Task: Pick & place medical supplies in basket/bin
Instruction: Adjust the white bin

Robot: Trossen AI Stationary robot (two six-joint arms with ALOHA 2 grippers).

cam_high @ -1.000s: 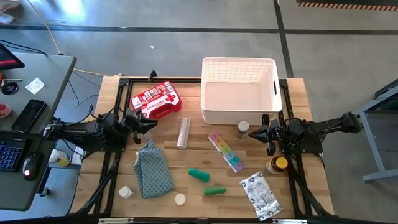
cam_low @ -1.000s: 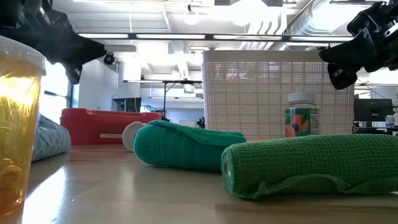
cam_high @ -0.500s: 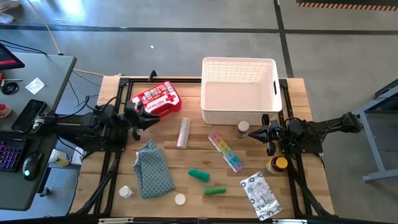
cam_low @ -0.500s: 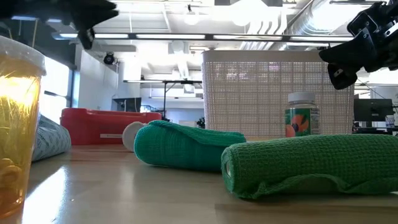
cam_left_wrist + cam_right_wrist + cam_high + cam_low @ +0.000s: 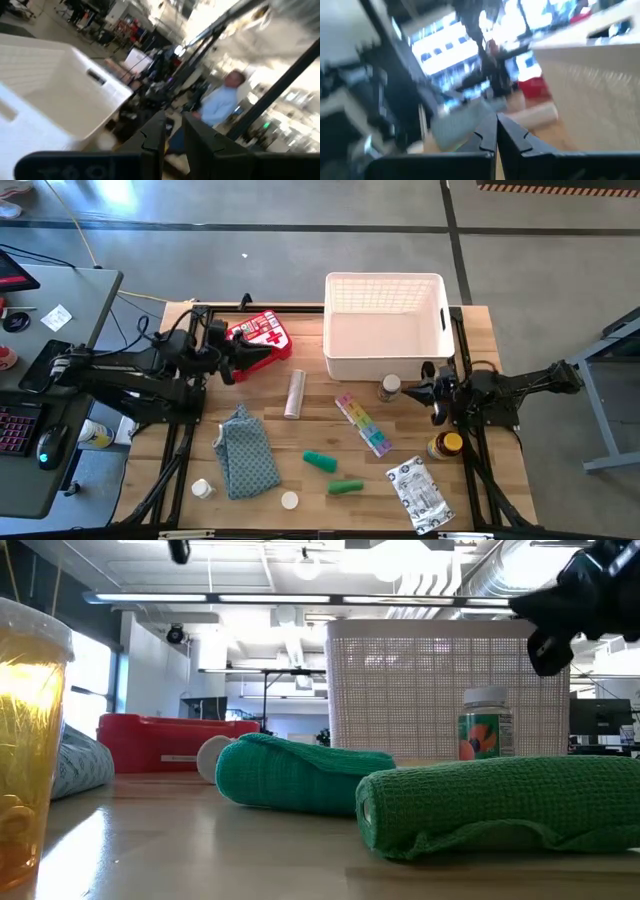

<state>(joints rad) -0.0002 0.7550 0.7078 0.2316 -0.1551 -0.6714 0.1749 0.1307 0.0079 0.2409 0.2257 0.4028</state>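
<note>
Red first-aid case looks rigid, slick: our left gripper is raised well clear of it, jaws slightly apart, empty; right gripper closed, empty.

The white bin walls off the far side; bare tabletop lies between the scattered supplies.

We see a robotics lab or workshop, bare concrete floor, exposed ceiling ducts, strip lights, a computer desk at the frame's left beside the wooden bench
</note>
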